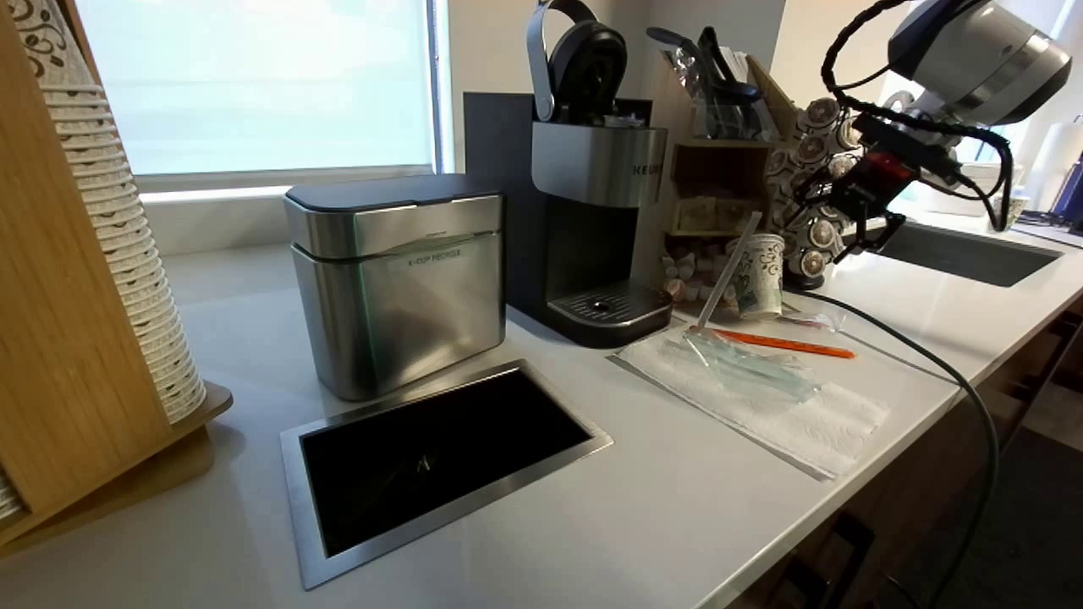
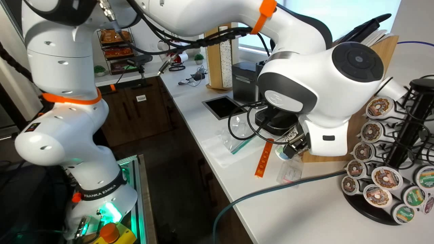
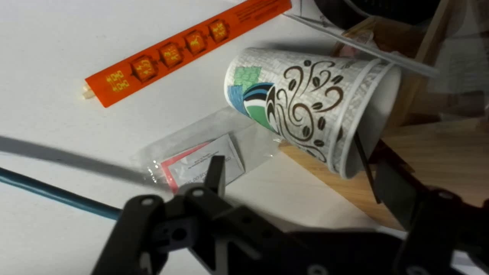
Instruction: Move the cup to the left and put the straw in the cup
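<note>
Standing upright on the white counter [image 1: 660, 491], right of the coffee maker [image 1: 596, 165] in an exterior view, the cup [image 1: 761, 279] carries brown scrolls, coffee beans and a green-and-blue emblem. The clear straw [image 1: 728, 271] leans just beside the cup, outside it; whether they touch, I cannot tell. In the wrist view, the gripper [image 3: 301, 173] has its two fingers spread wide, near the cup.

The coffee maker's name begins "KEU", its end hard to read. The metal canister [image 1: 415, 304] is marked "K-CUP RECYCLE". Around the arm's base, a black band [image 2: 103, 190] reads "FRANKA EMIKA". An orange sleeve [image 3: 187, 53] shows yellow characters, too blurred to read. A clear packet [image 3: 252, 141] contains a white slip [image 3: 202, 164] whose print is too small, as is that on the round pod lids [image 2: 387, 178].
</note>
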`<state>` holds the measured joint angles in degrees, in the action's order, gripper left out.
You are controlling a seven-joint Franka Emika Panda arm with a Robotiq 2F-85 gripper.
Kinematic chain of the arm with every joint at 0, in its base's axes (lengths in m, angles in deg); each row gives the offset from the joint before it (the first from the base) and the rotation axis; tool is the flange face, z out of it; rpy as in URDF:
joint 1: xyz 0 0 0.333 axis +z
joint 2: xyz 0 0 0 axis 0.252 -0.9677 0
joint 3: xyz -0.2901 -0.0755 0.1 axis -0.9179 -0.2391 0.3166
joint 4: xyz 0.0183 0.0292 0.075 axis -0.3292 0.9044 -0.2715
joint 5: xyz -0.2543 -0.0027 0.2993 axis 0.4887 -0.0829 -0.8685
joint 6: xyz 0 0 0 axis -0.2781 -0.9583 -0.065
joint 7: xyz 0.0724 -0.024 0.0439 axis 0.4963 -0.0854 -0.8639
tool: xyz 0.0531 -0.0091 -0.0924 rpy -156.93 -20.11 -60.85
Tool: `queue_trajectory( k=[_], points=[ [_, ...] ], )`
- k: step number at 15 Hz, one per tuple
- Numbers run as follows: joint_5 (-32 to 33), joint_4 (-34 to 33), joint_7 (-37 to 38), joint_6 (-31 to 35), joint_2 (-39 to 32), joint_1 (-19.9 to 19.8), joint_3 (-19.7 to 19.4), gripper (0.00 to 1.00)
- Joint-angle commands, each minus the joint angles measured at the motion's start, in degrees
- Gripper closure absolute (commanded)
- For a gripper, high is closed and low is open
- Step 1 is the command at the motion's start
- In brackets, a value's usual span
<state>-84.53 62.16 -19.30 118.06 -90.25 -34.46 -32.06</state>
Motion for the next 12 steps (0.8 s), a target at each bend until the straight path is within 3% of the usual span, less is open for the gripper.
queue_trajectory(
  k=[1,7,12],
  points=[
    [-1.30,-3.89,1.47,-1.12,-3.74,0.01,0.74,0.00],
    [-0.26,-6.71,3.65,-2.39,-6.55,-0.18,1.17,0.00],
    [-0.01,-8.19,3.17,-6.26,-7.74,-0.64,1.44,0.51]
  ],
)
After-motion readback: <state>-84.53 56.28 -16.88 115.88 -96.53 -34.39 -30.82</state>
